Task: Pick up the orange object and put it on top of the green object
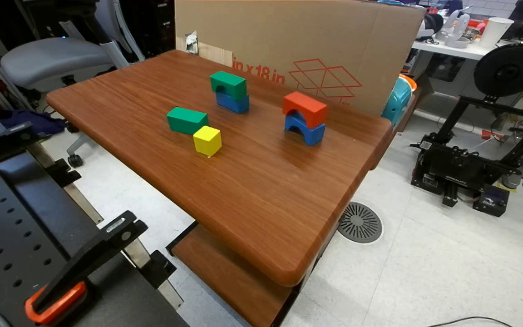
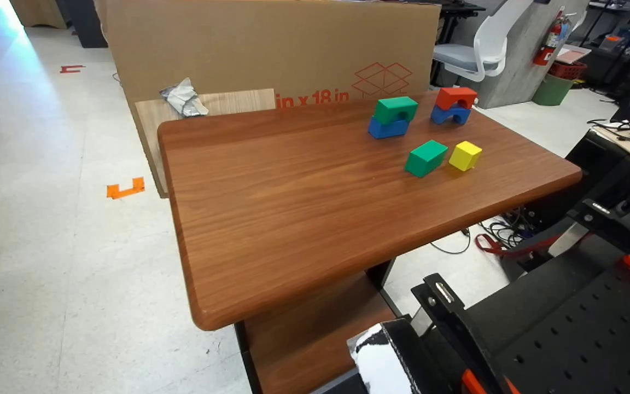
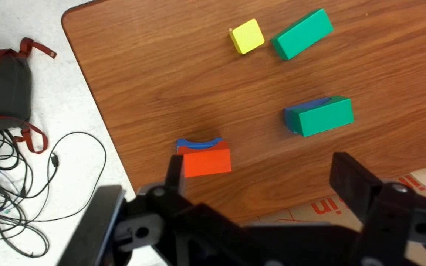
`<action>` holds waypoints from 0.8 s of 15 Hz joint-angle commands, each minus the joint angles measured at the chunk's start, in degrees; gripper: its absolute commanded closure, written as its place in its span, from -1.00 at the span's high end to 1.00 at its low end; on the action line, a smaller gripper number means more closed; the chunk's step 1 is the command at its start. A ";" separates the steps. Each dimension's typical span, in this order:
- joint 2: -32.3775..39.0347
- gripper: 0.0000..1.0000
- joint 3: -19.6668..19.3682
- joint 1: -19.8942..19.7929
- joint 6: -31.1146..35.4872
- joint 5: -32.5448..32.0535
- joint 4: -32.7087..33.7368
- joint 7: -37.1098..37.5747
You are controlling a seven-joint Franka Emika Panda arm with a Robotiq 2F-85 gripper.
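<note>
Jaws spread wide — orange block (image 1: 306, 104) near the table edge (image 1: 361, 122), open room toward green block (image 1: 186, 121).

The table (image 1: 252, 181) shows wood grain under a smooth, faintly glossy finish. The red-orange block (image 1: 305, 105), oblong green block (image 1: 187, 120) and yellow cube (image 1: 207, 141) look smooth and matt. Near twelve o'clock in both exterior views, the box (image 1: 298, 32) is dull cardboard; at ten o'clock in an exterior view, a crumpled sheet (image 2: 185, 99) glints like foil. The jaws, toward six o'clock in the wrist view, look matt.
</note>
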 commanded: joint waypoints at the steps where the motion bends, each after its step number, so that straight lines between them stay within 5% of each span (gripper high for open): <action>1: 6.02 1.00 0.32 -1.84 1.11 -1.30 5.27 -1.61; 12: 18.28 1.00 1.36 -4.15 1.91 -3.82 14.10 -9.04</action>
